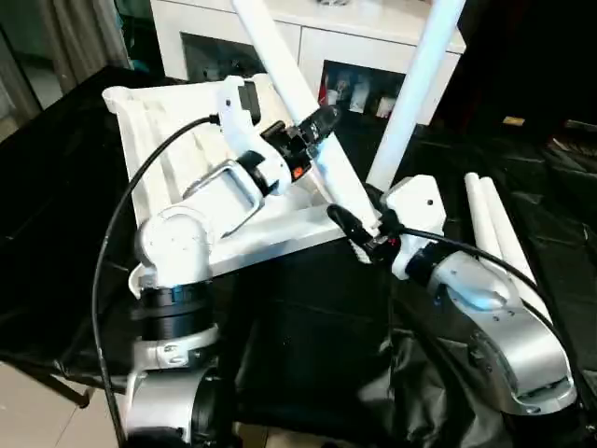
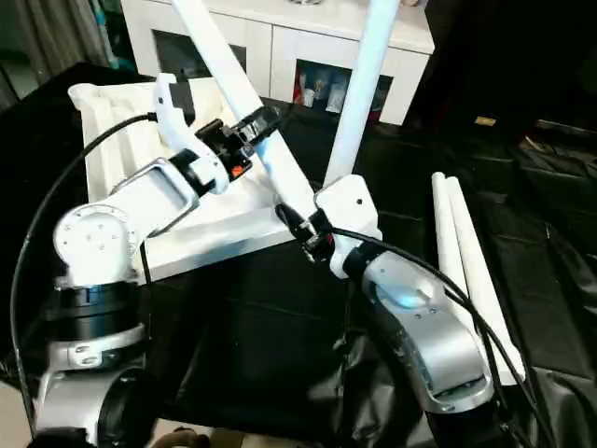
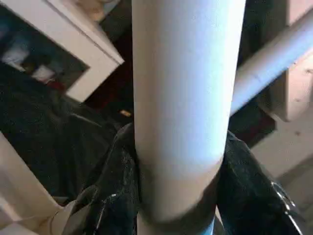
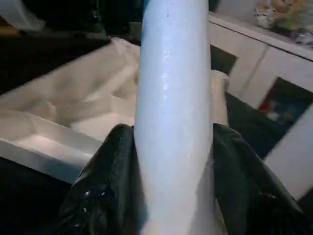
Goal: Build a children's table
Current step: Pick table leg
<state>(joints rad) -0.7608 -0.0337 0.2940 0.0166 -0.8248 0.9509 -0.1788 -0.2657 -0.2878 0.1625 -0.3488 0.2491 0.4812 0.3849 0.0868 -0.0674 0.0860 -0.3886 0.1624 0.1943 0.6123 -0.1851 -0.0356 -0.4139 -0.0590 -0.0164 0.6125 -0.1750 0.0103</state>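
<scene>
The children's table top [image 1: 177, 140] lies upside down, ribs up, on the black-sheeted work table [image 1: 308, 317]. A long white leg [image 1: 280, 56] slants over it, with its lower end near the top's right front corner. My left gripper [image 1: 317, 126] is shut on this leg at mid-length; its black fingers [image 3: 117, 186] press both sides of the tube [image 3: 181, 98]. My right gripper [image 1: 359, 233] is shut on the same leg near its lower end, fingers [image 4: 105, 181] hugging the tube [image 4: 173, 122]. A second leg [image 1: 415, 84] stands upright behind, its foot hidden behind my right wrist.
Two loose white legs [image 1: 494, 233] lie side by side on the black sheet at the right. A white glass-door cabinet [image 1: 326, 47] stands behind the work table. My left arm's black cable [image 1: 117, 233] loops over the table top's left side.
</scene>
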